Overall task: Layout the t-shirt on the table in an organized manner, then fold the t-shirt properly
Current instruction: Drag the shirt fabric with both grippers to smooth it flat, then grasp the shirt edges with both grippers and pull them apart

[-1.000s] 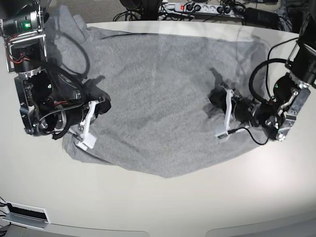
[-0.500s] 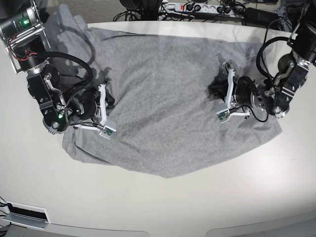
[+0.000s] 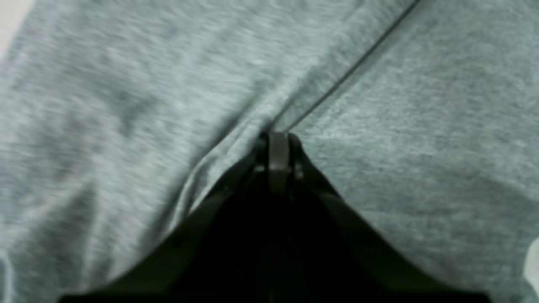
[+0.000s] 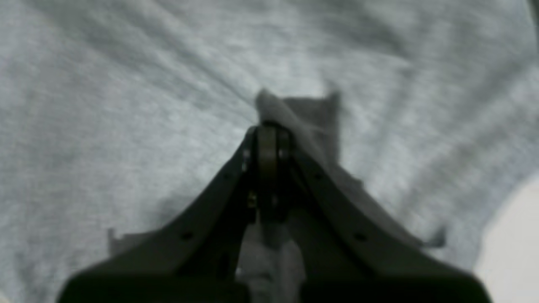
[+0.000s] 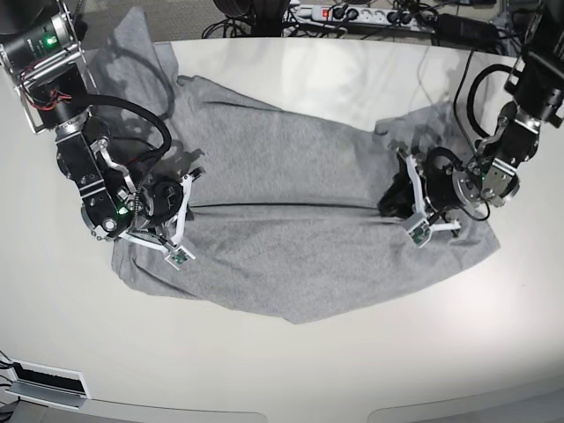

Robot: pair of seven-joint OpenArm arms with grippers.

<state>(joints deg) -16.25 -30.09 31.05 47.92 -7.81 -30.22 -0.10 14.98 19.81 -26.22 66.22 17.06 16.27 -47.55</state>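
The heather-grey t-shirt lies across the middle of the off-white table, doubled over along a dark line that runs between my two grippers. On the base view's right, my left gripper is shut on a ridge of cloth at that line. The left wrist view shows its tips closed where a seam meets the t-shirt. The right gripper on the base view's left is shut on cloth too. In the right wrist view a small peak of t-shirt sticks up past its closed tips.
A sleeve end hangs off the table's far left edge. A power strip with cables lies behind the table. A white panel sits below the curved front edge. Bare tabletop shows at the right wrist view's lower right.
Both grippers have drawn the shirt's far edge toward the front, folding it over. Bare table now shows at the back where cloth lay.
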